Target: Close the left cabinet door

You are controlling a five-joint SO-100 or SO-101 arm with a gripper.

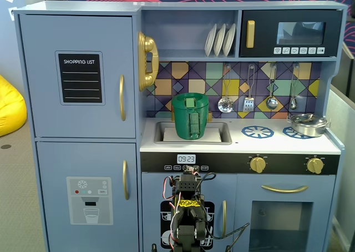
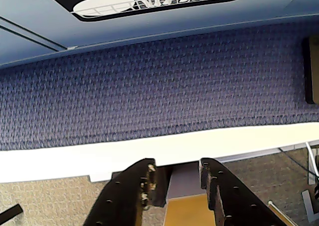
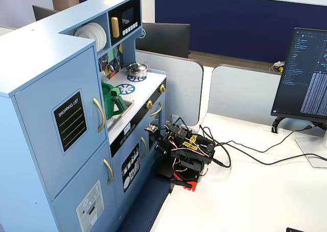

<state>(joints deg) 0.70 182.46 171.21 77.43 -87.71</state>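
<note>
In a fixed view the left cabinet door [image 1: 77, 77] is at the upper left of the toy kitchen, flush and shut. In the wrist view the gripper [image 2: 177, 178] is open and holds nothing, over blue carpet [image 2: 149, 91]. In the other fixed view the door [image 3: 64, 127] is on the near left and the arm [image 3: 185, 153] is folded on the white table [image 3: 255, 196].

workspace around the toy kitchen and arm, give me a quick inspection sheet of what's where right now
surface: white table carries the arm; blue carpet strip lies between it and the kitchen.
job's things: left cabinet door with the shopping list panel sits flush with the cabinet front, looks shut in both fixed views.
clutter: green pitcher in the sink, silver pot on the hob, white plates on the shelf, utensils hanging.
grippers: gripper is open, empty, pointing down at the table edge; arm folded low.
cables: black cables trail from the arm across the table.
surroundings: monitor at right, yellow beanbag at left.
</note>
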